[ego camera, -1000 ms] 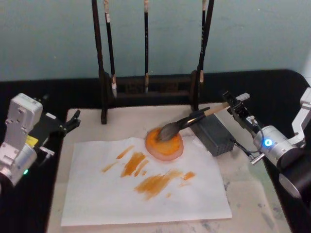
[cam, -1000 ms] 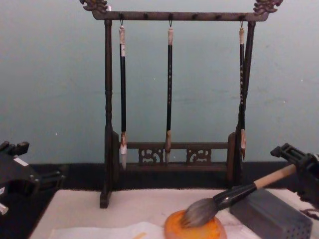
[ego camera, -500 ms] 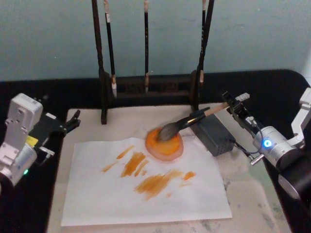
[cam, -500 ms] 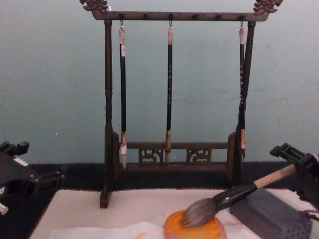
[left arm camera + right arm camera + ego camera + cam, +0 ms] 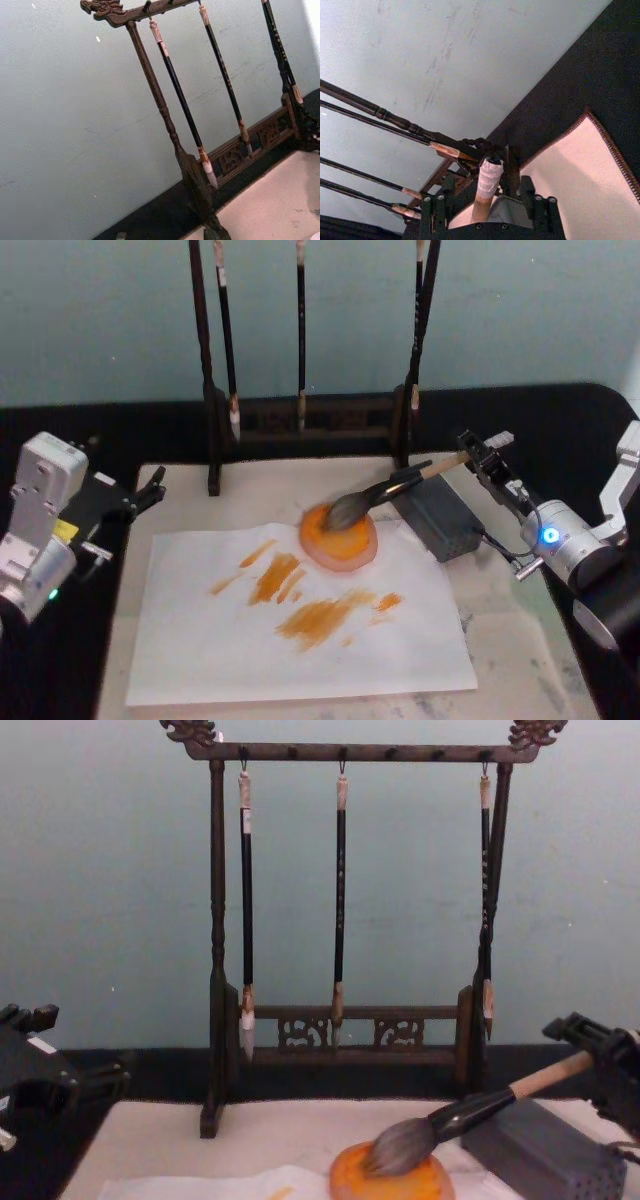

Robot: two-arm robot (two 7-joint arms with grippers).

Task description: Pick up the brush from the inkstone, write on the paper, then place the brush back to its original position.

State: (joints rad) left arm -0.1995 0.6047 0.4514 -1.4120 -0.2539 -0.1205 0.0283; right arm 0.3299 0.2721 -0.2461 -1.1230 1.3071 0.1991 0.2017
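The right claw sits spread around the handle end of the brush — not pinching it. Bristles rest on the inkstone, handle propped on the grey block; the left claw is parked at left.

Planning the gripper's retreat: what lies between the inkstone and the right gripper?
In the head view, a grey block sits between the inkstone and the right gripper; the brush handle spans above it.

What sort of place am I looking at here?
Probably a tabletop calligraphy station: a wooden rack of hanging brushes, white paper with orange strokes, and a big brush resting on an orange inkstone, with the right gripper at its handle.
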